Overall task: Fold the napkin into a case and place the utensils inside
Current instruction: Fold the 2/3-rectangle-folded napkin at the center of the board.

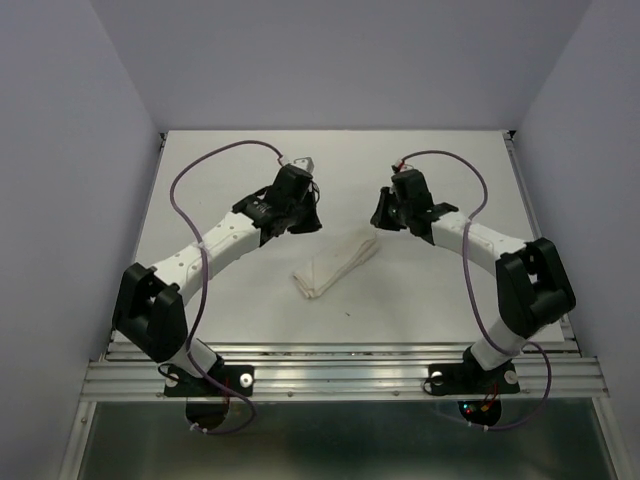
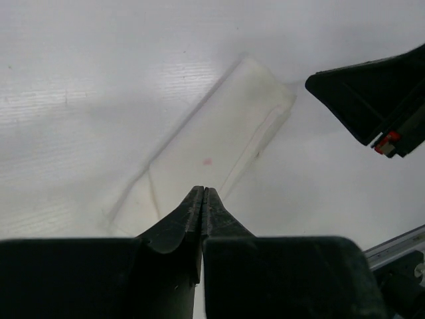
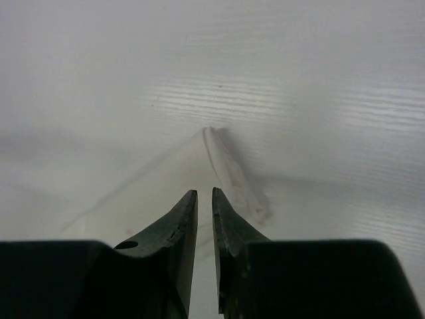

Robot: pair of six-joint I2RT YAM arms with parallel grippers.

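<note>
Now, L to R in top view:
L gripper (image 1: 305, 222): hovers at 10 o'clock of the case, fingers pressed together, nothing held; wrist cam shows tips (image 2: 202, 199) over the case's near part.
Case (image 1: 335, 265): folded white napkin strip, lies diagonal at table (image 1: 230, 290) centre, long axis 2 to 8 o'clock, flat, between both arms. No utensils seen.
R gripper (image 1: 384, 212): at 1 o'clock of the case, jaws nearly closed w/ thin slit, empty; wrist cam shows tips (image 3: 204, 206) above the case end (image 3: 232, 176).
</note>
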